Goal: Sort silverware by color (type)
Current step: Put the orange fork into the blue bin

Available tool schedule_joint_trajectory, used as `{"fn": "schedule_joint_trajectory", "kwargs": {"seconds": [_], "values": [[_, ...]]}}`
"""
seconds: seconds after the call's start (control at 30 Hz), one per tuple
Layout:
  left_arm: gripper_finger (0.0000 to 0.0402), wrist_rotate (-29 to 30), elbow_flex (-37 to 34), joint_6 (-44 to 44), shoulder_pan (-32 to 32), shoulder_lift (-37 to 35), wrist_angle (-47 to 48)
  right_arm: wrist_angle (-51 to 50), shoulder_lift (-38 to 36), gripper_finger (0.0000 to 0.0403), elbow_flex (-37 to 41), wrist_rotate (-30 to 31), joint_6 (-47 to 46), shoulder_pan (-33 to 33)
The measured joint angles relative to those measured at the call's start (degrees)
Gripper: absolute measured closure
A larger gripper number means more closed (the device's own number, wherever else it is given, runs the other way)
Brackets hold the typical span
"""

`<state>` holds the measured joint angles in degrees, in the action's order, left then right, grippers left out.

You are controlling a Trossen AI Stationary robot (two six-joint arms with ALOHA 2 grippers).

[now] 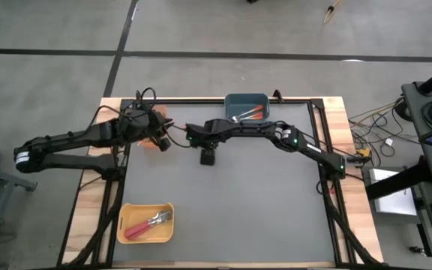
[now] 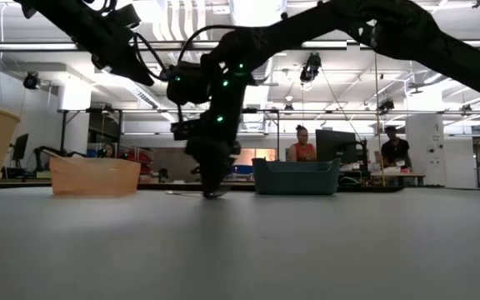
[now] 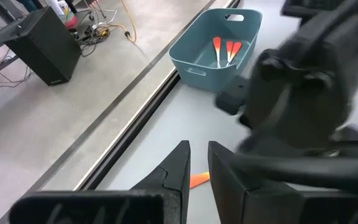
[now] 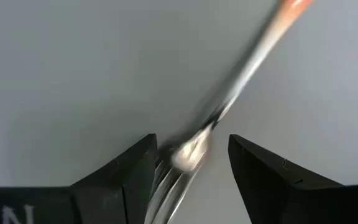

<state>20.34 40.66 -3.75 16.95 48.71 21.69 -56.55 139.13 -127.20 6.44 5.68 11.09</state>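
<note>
A silver fork with an orange handle (image 4: pixel 229 106) lies flat on the grey table. Its handle tip (image 3: pixel 199 180) also shows in the left wrist view. My right gripper (image 4: pixel 191 140) points steeply down over it, open, with one finger on each side of the fork's tine end (image 4: pixel 188 155). Seen from above, that gripper (image 1: pixel 193 137) is at the table's far middle. My left gripper (image 3: pixel 197 146) hovers just to the left (image 1: pixel 165 141). It holds nothing, and only a narrow gap shows between its fingers. The orange-handled forks (image 3: pixel 225 51) lie in the blue-grey bin (image 1: pixel 246 107), the red-handled forks (image 1: pixel 145 224) in the yellow bin (image 1: pixel 146 223).
An orange bin (image 2: pixel 94 175) stands at the far left, partly under my left arm. The blue-grey bin (image 2: pixel 297 177) is at the far edge and the yellow bin at the near left. Grey table surface lies free in the middle and at the right. People sit in the room behind.
</note>
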Motion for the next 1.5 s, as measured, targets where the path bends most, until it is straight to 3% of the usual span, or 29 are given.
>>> {"fn": "schedule_joint_trajectory", "kwargs": {"seconds": [0.27, 0.53, 0.67, 0.97, 1.2, 1.5], "values": [[0.0362, -2.5, 0.0, 0.1, 0.0, 0.1, -0.1, -12.8, -3.9, 0.0209, 0.8, -2.2, 1.2, -3.0], [0.0362, -10.1, 0.0, 1.3, 0.0, 2.3, -2.3, -9.7, -12.7, 0.0209, 12.2, -2.0, -1.5, -6.9], [0.0362, -13.8, 0.0, 1.3, -0.1, 3.9, -3.2, -0.7, -20.6, 0.0209, 23.6, -1.9, -3.5, -8.5], [0.0362, -14.4, 0.0, -3.4, -0.1, 10.0, -9.8, 22.0, -39.0, 0.0209, 45.8, -0.4, -6.4, -10.2], [0.0362, -14.5, 1.4, -8.4, -0.1, 16.9, -11.6, 37.2, -51.2, 0.0209, 59.2, 3.5, -3.3, -10.2], [0.0362, -16.9, 7.5, -24.1, 0.0, 28.6, -6.9, 49.4, -63.3, 0.0209, 72.2, 4.2, 1.1, -10.0]]}}
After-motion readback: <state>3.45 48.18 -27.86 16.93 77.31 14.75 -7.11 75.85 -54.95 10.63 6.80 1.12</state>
